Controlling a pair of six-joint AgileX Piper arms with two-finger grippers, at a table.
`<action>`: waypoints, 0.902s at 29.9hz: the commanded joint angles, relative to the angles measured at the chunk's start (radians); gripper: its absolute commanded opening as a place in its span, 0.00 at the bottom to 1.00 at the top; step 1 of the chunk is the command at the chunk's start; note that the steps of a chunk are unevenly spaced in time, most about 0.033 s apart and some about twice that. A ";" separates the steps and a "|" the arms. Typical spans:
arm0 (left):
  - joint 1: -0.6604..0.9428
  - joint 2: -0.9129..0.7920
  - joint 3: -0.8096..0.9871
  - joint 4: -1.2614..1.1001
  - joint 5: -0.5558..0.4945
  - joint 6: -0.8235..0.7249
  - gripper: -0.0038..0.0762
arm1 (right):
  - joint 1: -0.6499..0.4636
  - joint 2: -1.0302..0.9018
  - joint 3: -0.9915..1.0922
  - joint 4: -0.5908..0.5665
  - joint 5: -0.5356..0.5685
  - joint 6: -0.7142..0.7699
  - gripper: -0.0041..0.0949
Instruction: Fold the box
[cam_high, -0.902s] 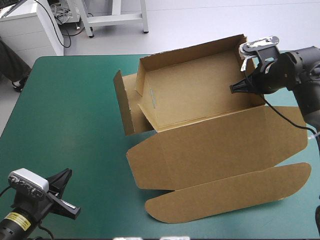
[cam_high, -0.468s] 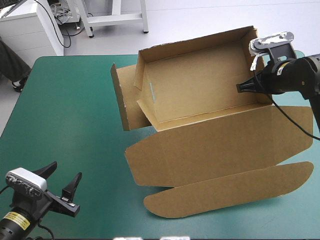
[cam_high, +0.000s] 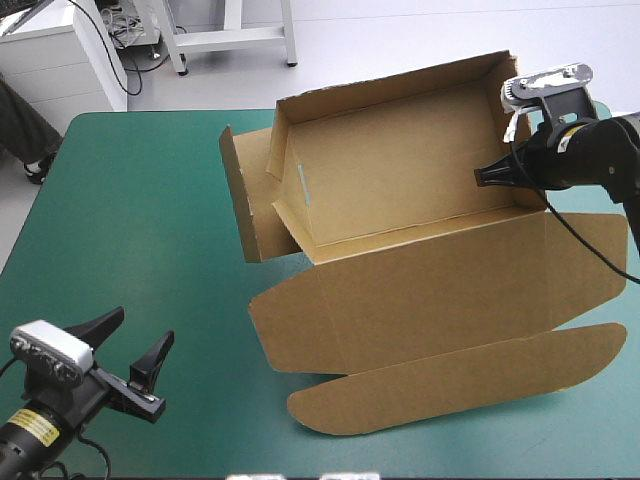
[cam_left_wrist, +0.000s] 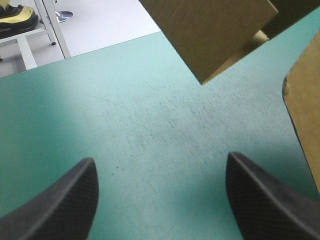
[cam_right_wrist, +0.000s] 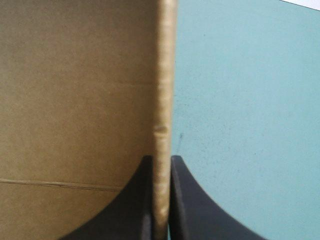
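Box (cam_high: 400, 190) is held up above the far right half of the teal-green cover (cam_high: 130, 200). It is an open tray, far wall at the table's far edge. Tray interior shows only its own brown floor, plus a small pale mark (cam_high: 305, 186) low on the inner left wall. A left end flap (cam_high: 243, 210) stands outside the tray, splayed out. Lid (cam_high: 420, 300) hangs down on the near side, its rounded tuck flap (cam_high: 460, 385) nearest.

Right gripper (cam_high: 482, 177) is at the tray's right end wall, fingers (cam_right_wrist: 140, 200) clenched on that wall, one on each face.

Left gripper (cam_high: 135, 338) is at the near left corner, well apart from the box, fingers spread wide over bare cover.
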 joint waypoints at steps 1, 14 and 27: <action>0.000 0.136 -0.115 0.005 -0.086 -0.018 0.67 | -0.008 -0.035 -0.024 0.007 0.007 0.009 0.02; 0.000 0.643 -0.452 0.375 -0.010 -0.418 0.67 | -0.008 -0.035 -0.024 0.021 0.007 0.009 0.02; 0.318 0.847 -0.613 0.109 0.028 -0.182 0.56 | -0.008 -0.035 -0.024 0.024 0.007 0.005 0.02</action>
